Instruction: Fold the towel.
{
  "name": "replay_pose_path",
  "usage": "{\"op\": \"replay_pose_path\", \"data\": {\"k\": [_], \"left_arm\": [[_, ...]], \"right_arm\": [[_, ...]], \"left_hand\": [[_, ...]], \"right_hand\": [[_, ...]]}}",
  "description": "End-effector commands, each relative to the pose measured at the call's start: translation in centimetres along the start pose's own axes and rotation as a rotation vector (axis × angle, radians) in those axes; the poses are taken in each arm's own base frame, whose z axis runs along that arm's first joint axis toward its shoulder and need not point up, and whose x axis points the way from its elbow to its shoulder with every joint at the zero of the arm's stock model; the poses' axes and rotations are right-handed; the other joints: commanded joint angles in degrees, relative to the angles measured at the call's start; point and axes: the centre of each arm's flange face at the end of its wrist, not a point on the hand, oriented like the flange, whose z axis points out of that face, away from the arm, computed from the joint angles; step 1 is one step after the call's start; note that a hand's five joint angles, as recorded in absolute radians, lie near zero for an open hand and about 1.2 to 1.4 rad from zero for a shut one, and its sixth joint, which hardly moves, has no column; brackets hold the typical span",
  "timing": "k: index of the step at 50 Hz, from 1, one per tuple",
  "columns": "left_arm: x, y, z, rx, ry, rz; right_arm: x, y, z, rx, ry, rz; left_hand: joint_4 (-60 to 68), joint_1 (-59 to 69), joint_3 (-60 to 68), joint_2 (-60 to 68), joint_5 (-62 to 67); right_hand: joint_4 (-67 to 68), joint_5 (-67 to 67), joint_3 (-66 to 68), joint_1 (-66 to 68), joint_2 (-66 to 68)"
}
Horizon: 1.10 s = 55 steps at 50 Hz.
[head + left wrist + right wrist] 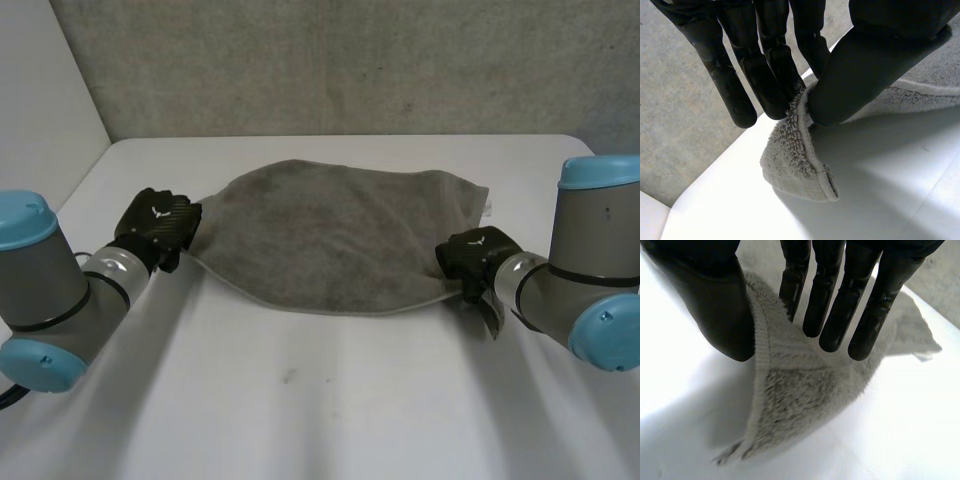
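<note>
Grey towel (335, 235) lies across the middle of the white bench (330, 400), its near edge curved. Left hand (160, 225) is at the towel's left corner, right hand (472, 255) at its near right corner. A small white tag (491, 209) sits at the far right corner. Grey wall (350, 60) behind.

- towel (330, 235): grey terry cloth, fuzzy pile, ribbed stitched hem
- left hand (160, 225), right hand (478, 255): smooth black plastic, faint sheen
- table (330, 400): white, smooth, matt
- wall (350, 60): rough, grainy, matt grey
</note>
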Motion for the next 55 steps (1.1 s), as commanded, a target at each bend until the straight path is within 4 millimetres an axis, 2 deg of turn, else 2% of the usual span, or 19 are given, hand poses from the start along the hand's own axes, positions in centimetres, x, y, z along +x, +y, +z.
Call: {"op": "replay_pose_path", "data": {"k": [1, 8, 14, 17, 23, 25, 26, 27, 28, 29, 39, 41, 42, 44, 55], "left_arm": [[0.1, 0.4, 0.2, -0.004, 0.0, -0.03], [-0.2, 0.5, 0.3, -0.005, -0.009, -0.033], [-0.3, 0.6, 0.3, -0.006, -0.011, -0.034], [-0.3, 0.6, 0.3, -0.006, -0.013, -0.034], [-0.3, 0.6, 0.3, -0.008, -0.012, -0.036], [-0.3, 0.7, 0.3, -0.01, -0.011, -0.036], [-0.2, 0.8, 0.3, -0.012, -0.01, -0.037], [-0.2, 0.9, 0.3, -0.015, -0.009, -0.038], [-0.2, 0.9, 0.3, -0.015, -0.009, -0.038], [-0.1, 1.0, 0.3, -0.019, -0.007, -0.039], [1.0, 2.9, 0.4, -0.066, 0.027, -0.046], [1.5, 3.8, 0.6, -0.089, 0.043, -0.05], [1.5, 3.8, 0.6, -0.09, 0.043, -0.05], [1.8, 4.5, 0.7, -0.108, 0.05, -0.054], [2.1, 5.3, 1.1, -0.125, 0.057, -0.064]], "right_arm": [[1.0, 1.4, -0.2, -0.053, 0.04, 0.025], [2.5, 2.2, -0.7, -0.031, 0.1, 0.041], [2.8, 2.8, -0.9, -0.002, 0.134, 0.045], [2.8, 3.2, -0.8, 0.009, 0.146, 0.047], [3.4, 3.6, -0.4, 0.011, 0.152, 0.121], [3.6, 3.7, -0.3, 0.009, 0.155, 0.142], [3.8, 3.9, -0.2, 0.004, 0.159, 0.161], [4.1, 4.0, -0.1, 0.0, 0.164, 0.178], [4.1, 4.0, -0.1, 0.0, 0.164, 0.178], [4.7, 4.1, -0.1, 0.001, 0.177, 0.194], [5.3, 1.8, -1.8, 0.097, 0.168, 0.168], [4.9, 1.9, -1.6, 0.1, 0.148, 0.163], [4.9, 1.9, -1.6, 0.1, 0.148, 0.163], [4.8, 2.0, -1.6, 0.093, 0.146, 0.152], [4.9, 1.7, -1.9, 0.099, 0.144, 0.118]], "left_hand": [[10.21, 11.72, 10.3, 10.22, 10.96], [10.21, 11.72, 10.3, 10.22, 10.96], [10.21, 11.72, 10.3, 10.22, 10.96], [10.21, 11.72, 10.3, 10.22, 10.96], [10.21, 11.72, 10.3, 10.22, 10.96], [10.21, 11.72, 10.3, 10.22, 10.96], [10.21, 11.72, 10.3, 10.22, 10.96], [10.21, 11.72, 10.3, 10.22, 10.96], [10.21, 11.72, 10.3, 10.22, 10.96], [10.21, 11.72, 10.3, 10.22, 10.96], [9.23, 10.74, 9.31, 9.23, 9.97], [-3.99, -2.48, -3.91, -3.99, -3.25], [-4.06, -2.55, -3.98, -4.06, -3.31], [-17.95, -16.44, -17.87, -17.95, -17.21], [-34.66, -33.15, -34.57, -34.66, -33.91]], "right_hand": [[-2.14, -1.39, -2.06, -1.36, -2.32], [-6.0, -5.25, -5.92, -5.21, -6.18], [-7.86, -7.11, -7.78, -7.08, -8.04], [-12.91, -12.16, -12.83, -12.12, -13.09], [-15.26, -14.51, -15.18, -14.48, -15.44], [-13.24, -12.49, -13.17, -12.46, -13.43], [-7.75, -7.0, -7.67, -6.96, -7.93], [7.96, 8.71, 8.04, 8.74, 7.78], [8.12, 8.87, 8.2, 8.9, 7.93], [31.54, 32.29, 31.62, 32.32, 31.36], [31.78, 32.53, 31.86, 32.56, 31.59], [31.78, 32.53, 31.86, 32.56, 31.59], [31.78, 32.53, 31.86, 32.56, 31.59], [31.78, 32.53, 31.86, 32.56, 31.59], [31.78, 32.53, 31.86, 32.56, 31.59]]}}
